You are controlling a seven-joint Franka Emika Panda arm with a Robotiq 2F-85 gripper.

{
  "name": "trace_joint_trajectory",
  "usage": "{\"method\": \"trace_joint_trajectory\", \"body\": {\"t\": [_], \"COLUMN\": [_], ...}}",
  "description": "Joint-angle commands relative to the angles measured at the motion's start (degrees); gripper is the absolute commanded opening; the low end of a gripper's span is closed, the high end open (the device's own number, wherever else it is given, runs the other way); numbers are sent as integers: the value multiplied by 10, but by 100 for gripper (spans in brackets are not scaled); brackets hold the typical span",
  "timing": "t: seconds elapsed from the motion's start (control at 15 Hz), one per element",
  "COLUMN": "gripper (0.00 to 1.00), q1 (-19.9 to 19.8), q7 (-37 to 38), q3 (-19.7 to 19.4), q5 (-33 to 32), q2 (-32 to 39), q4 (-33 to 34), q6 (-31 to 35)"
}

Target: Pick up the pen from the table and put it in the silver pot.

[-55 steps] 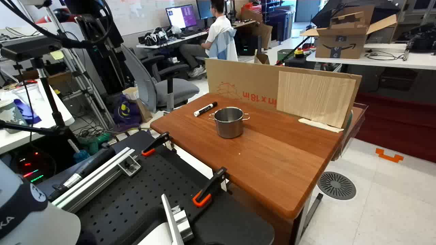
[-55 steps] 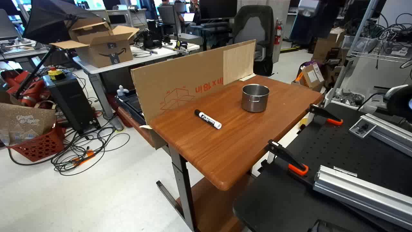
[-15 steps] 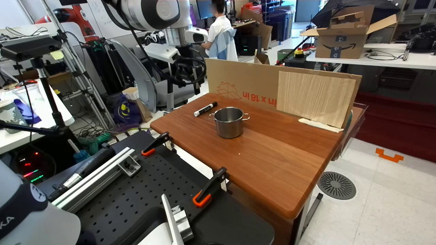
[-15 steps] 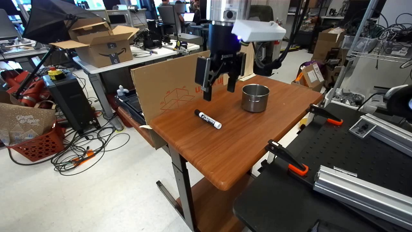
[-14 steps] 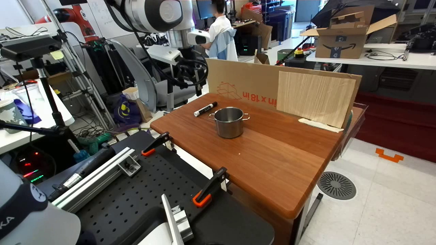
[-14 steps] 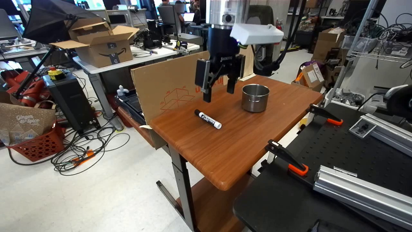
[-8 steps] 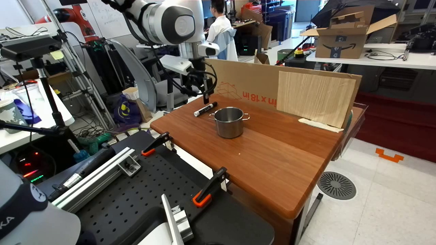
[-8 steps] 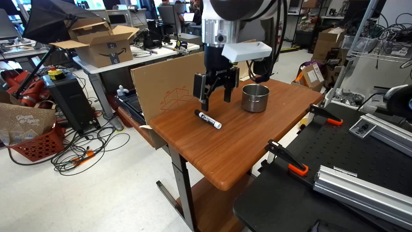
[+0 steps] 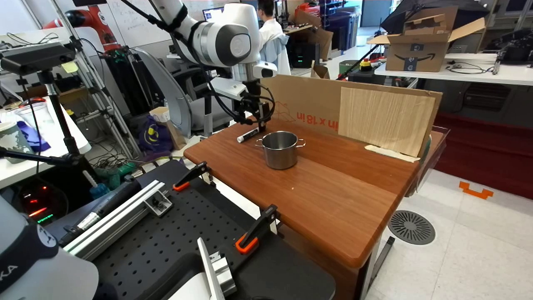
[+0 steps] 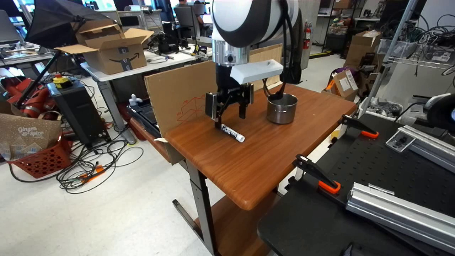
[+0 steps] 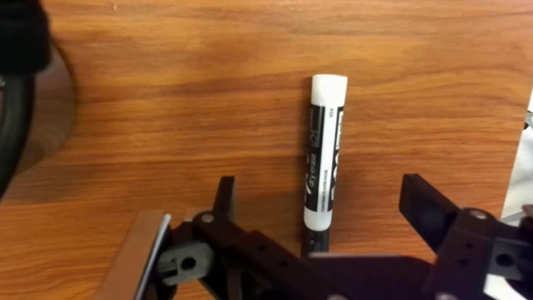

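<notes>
- As it is smooth and round, apt to roll: dry-erase marker (image 11: 325, 154), mid wrist view, lying on wooden tabletop (image 11: 187, 125); presumably light, stiff; best pinched mid-barrel.
- Robotiq gripper (image 11: 318, 181), lower wrist view: spread, marker between, unheld.
- Steel pot (image 9: 280, 155), centre of an exterior view: near marker; rim to clear.
- Cardboard panel (image 9: 308, 98), upper middle: far limit.
- Widest room: tabletop, lower right of pot.

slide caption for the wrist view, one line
Dry-erase pen lying on the wooden table, seen between the open jaws of the claw, the silver pot cut off at the left edge.
</notes>
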Motion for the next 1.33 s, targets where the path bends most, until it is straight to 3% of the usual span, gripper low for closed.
{"method": "trace_joint_trajectory", "body": {"t": [0.0,0.07,0.2,0.73,0.8,1.0,1.27], "gripper": [100,75,68,5,1,5,5], "q1": [25,27,36,53,57,74,126], "q7": [33,34,42,64,68,82,134], "q3": [-25,-27,-33,-47,-49,-53,-84], "q5": [-22,-22,-24,-24,-26,-38,-93], "q2": [36,46,57,65,63,52,15], "q4": [43,52,67,89,90,93,83], "q6": [-1,1,1,-2,-4,-7,-18]}}
